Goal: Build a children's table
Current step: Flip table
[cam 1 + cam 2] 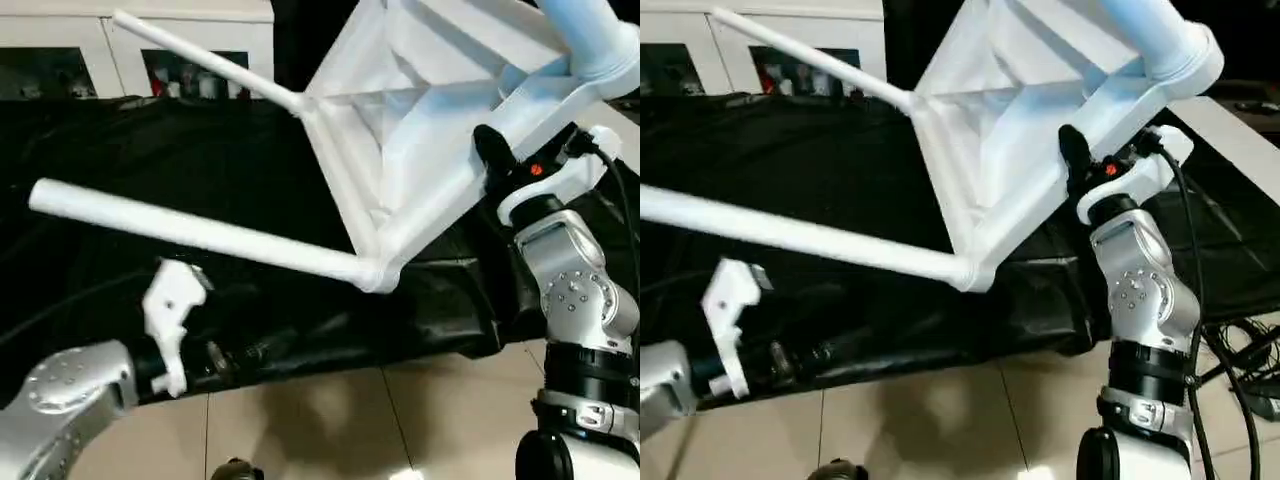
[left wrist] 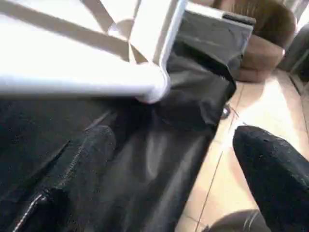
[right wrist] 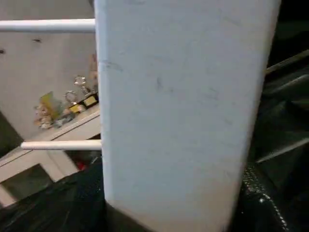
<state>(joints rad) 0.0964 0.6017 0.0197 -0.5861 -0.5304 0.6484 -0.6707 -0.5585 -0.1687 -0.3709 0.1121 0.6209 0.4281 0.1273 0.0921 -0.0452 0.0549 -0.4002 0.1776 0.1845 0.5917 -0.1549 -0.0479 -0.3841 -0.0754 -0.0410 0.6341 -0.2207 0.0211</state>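
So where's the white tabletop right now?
In the head views the tabletop is tipped up on its edge at the upper right, above the black-draped work table, with the right gripper at its lower rim.

The tabletop point(image 1: 430, 130) runs off the top edge, and the upper right leg point(image 1: 1160, 35) is cut there too; the near leg's point(image 1: 790, 235) free end leaves the right eye view. The right gripper's point(image 1: 492, 152) fingers are visible at the tabletop's edge
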